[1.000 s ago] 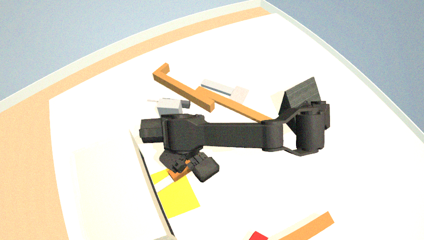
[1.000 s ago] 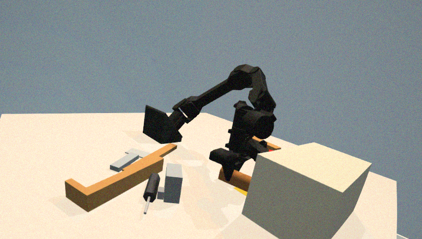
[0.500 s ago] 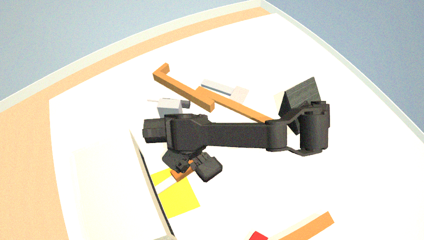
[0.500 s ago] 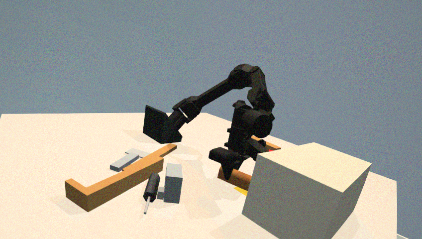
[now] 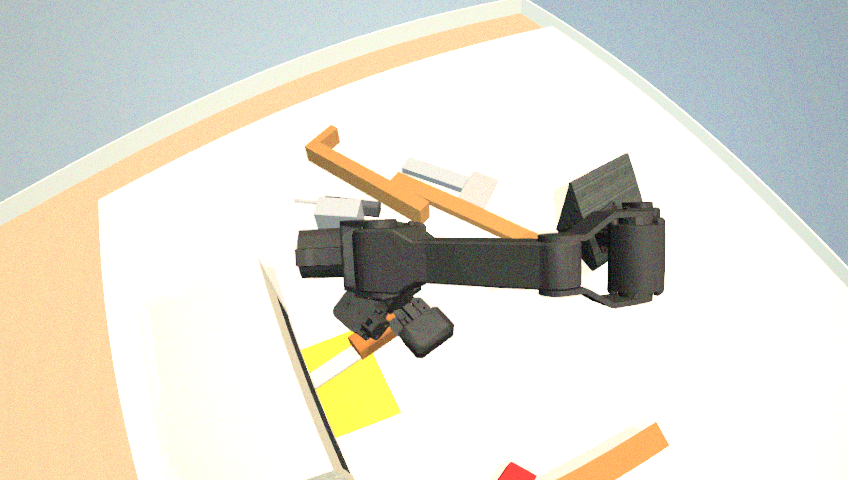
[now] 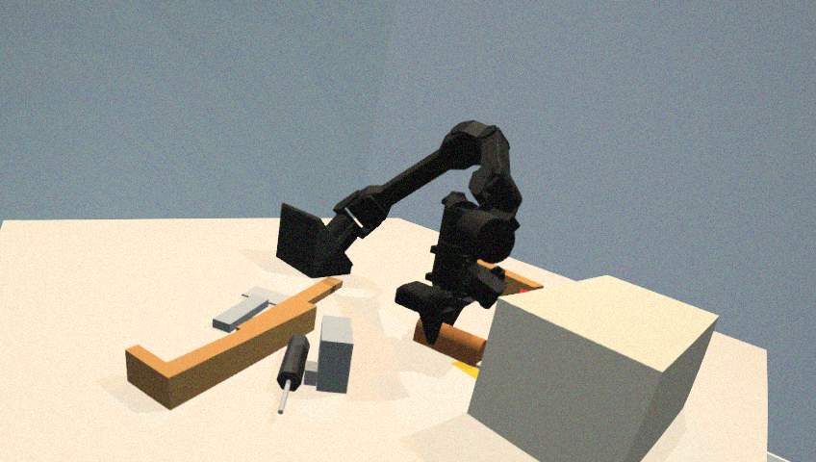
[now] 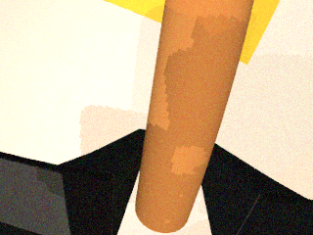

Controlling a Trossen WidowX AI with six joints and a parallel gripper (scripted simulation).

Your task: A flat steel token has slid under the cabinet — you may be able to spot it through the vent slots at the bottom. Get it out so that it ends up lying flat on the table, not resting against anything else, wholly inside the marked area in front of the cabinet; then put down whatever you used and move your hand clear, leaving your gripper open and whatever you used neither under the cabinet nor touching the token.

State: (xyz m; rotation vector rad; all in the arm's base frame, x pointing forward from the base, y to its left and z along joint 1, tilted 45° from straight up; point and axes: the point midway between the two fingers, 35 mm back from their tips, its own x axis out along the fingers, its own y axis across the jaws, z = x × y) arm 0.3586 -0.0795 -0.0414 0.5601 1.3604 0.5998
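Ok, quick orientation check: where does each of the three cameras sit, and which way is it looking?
Top: high above, looking down; the whole arm shows, with the yellow area beside the cabinet.
Exterior: low, off the table's side, facing the arm across the L-shaped tool.
Wrist: on the gripper, looking along the orange rod towards the yellow area.
Shared: every view shows the rod in the gripper.

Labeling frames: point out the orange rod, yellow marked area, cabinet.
orange rod (image 7: 196, 92): wrist view, mid-shaft.
yellow marked area (image 5: 363, 398): top view, bare centre.
cabinet (image 6: 595, 320): exterior view, top face.
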